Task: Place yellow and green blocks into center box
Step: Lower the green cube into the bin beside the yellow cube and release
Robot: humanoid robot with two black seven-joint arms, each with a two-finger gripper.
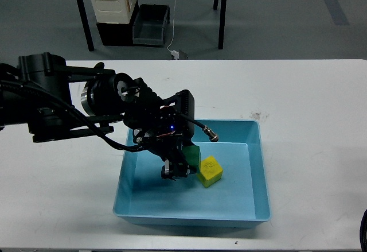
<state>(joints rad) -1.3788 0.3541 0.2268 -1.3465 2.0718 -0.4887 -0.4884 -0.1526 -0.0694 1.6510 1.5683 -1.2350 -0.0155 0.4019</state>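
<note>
A blue box (pixel 258 166) sits in the middle of the white table. A yellow block (pixel 210 171) lies on the box floor. My left gripper (pixel 179 167) reaches down inside the box and is shut on a green block (pixel 192 158), which sits low in the box, right beside the yellow block on its left. Only the green block's right edge shows past the fingers. My right gripper is out of view.
My left arm (pixel 69 105) stretches across the table's left half and over the box's left rim. Beyond the table's far edge stand a white bin (pixel 113 0), a black crate (pixel 150 25) and table legs.
</note>
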